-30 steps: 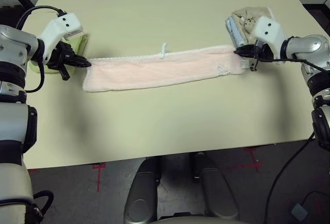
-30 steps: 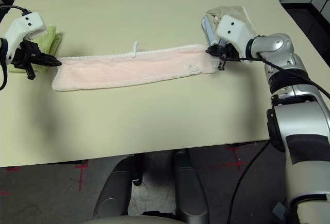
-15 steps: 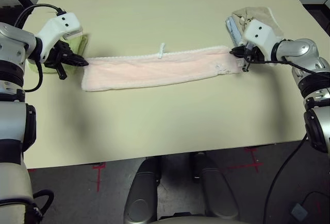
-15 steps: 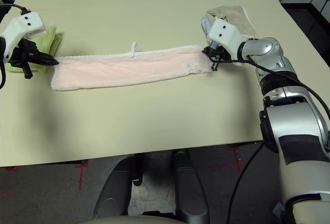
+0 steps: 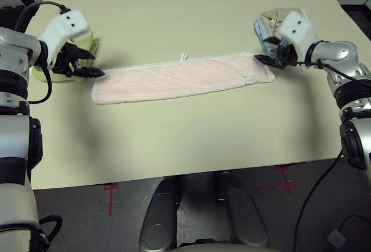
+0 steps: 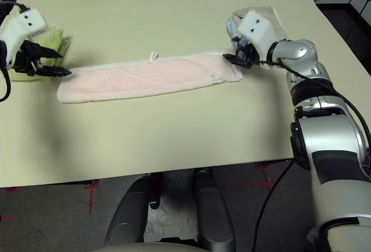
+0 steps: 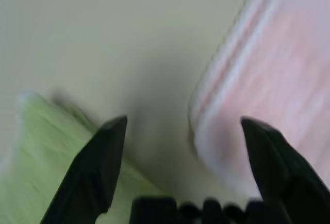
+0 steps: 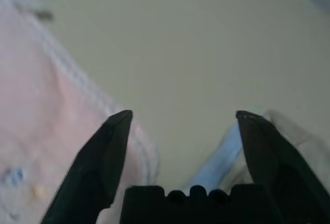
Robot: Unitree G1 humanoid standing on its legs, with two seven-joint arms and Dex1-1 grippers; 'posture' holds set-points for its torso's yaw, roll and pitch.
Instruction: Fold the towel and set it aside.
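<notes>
The towel (image 5: 179, 79) is pale pink and lies flat on the table (image 5: 174, 8) as a long narrow strip, with a small white tag (image 5: 184, 57) on its far edge. My left gripper (image 5: 91, 69) hovers at the strip's left end, open and holding nothing; in the left wrist view the towel (image 7: 268, 69) lies beside one of the fingers (image 7: 100, 167). My right gripper (image 5: 268, 59) sits at the strip's right end, also open, and in its wrist view the towel (image 8: 41, 105) lies off to one side of the gap.
A light green towel (image 6: 55, 39) lies just behind my left gripper. A beige folded towel (image 5: 284, 15) with a blue one (image 5: 262, 32) against it sits behind my right gripper. The table's front edge (image 5: 174, 174) runs across below the strip.
Both grippers have opened and let go of the towel's ends. The strip has settled flat on the table, and both grippers have lifted slightly off its ends.
</notes>
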